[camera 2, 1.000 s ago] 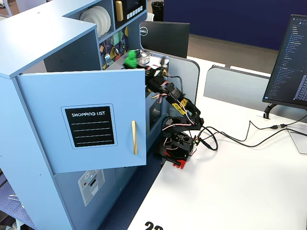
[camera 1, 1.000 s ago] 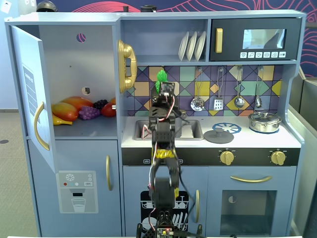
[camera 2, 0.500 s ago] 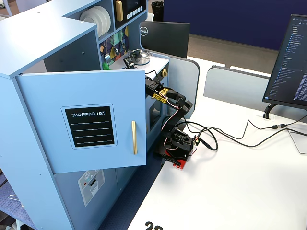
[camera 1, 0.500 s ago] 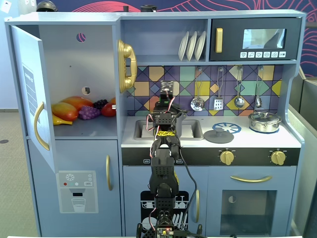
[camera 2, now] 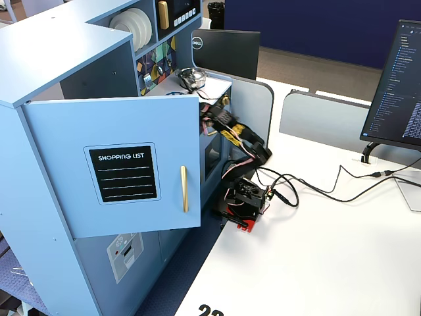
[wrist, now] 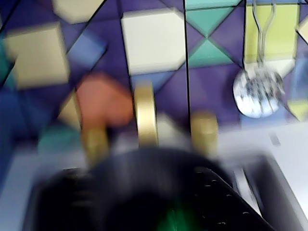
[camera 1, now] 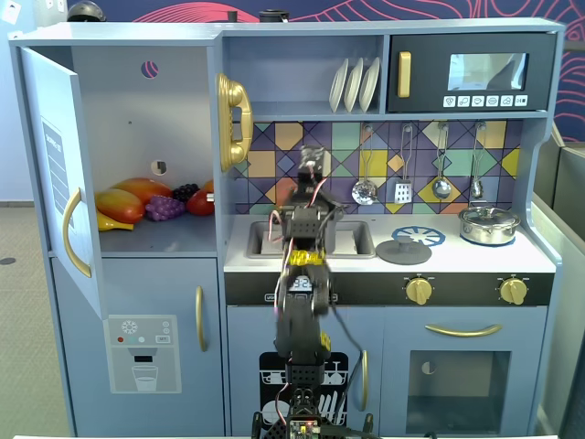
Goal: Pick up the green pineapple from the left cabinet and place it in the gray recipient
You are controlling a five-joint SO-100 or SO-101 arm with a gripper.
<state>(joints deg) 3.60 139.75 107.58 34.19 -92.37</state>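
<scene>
The left cabinet [camera 1: 137, 101] stands open, its door [camera 1: 55, 165] swung out to the left; the door also shows in a fixed view [camera 2: 112, 164]. Orange, red and purple toy fruits lie on its shelf, with no green pineapple among them. My gripper [camera 1: 311, 183] is raised over the sink, in front of the tiled backsplash. The wrist view is heavily blurred. There my dark gripper [wrist: 163, 202] fills the bottom, and a bright green patch, a small light on the gripper, glows there. The gray recipient is hidden, and I cannot pick it out behind the arm.
A gold faucet [wrist: 146, 115] stands just ahead of the gripper. A flat gray lid [camera 1: 403, 251] and a shiny silver lidded pot [camera 1: 489, 225] sit on the counter to the right. Utensils hang on the backsplash [camera 1: 366, 190]. The microwave [camera 1: 475, 73] is at the upper right.
</scene>
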